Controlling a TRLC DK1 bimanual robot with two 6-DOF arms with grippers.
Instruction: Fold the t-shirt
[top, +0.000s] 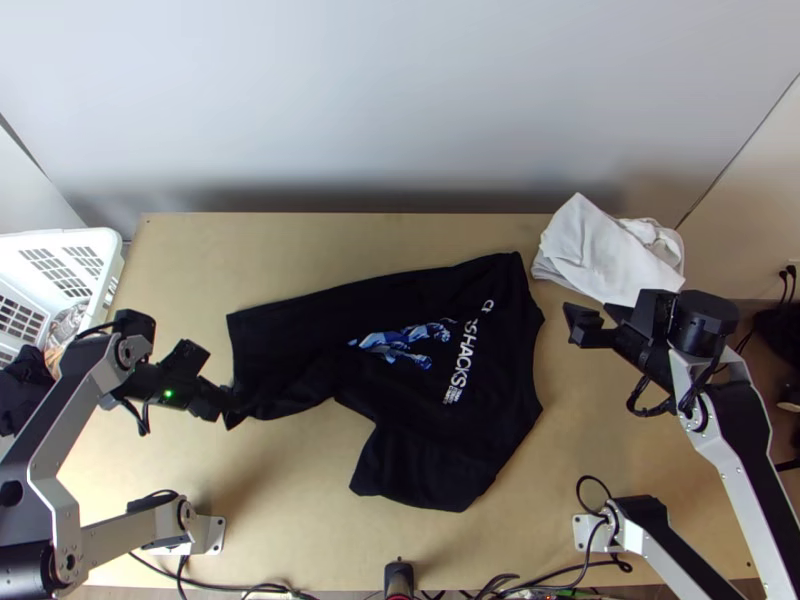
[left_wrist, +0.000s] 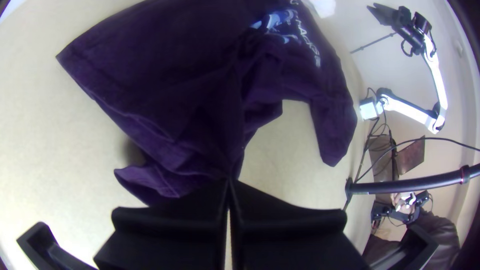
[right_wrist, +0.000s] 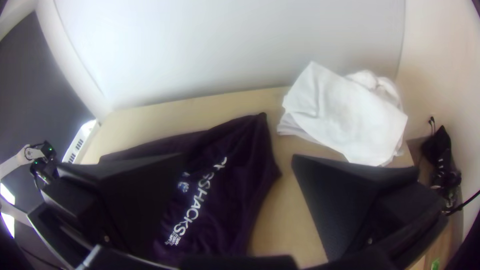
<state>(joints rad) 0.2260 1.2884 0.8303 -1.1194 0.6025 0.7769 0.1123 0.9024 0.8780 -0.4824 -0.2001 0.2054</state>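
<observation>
In the top view, my left gripper (top: 226, 404) is at the lower left corner of the black t-shirt (top: 440, 370), which lies spread with its print up, its hem to the left and its neck to the right. The left wrist view has my left gripper (left_wrist: 229, 182) shut on the t-shirt's hem (left_wrist: 220, 167), with folds running into the fingertips. My right gripper (top: 572, 325) stands open to the right of the shirt's neck side, apart from the cloth. Seen in the right wrist view, my right gripper (right_wrist: 237, 160) has its fingers wide apart.
A pile of white cloth (top: 608, 252) lies at the table's back right corner. At the left edge stands a white basket (top: 112, 262) holding dark and pale items. Bare table (top: 300, 510) shows in front of the shirt, with cables along the near edge.
</observation>
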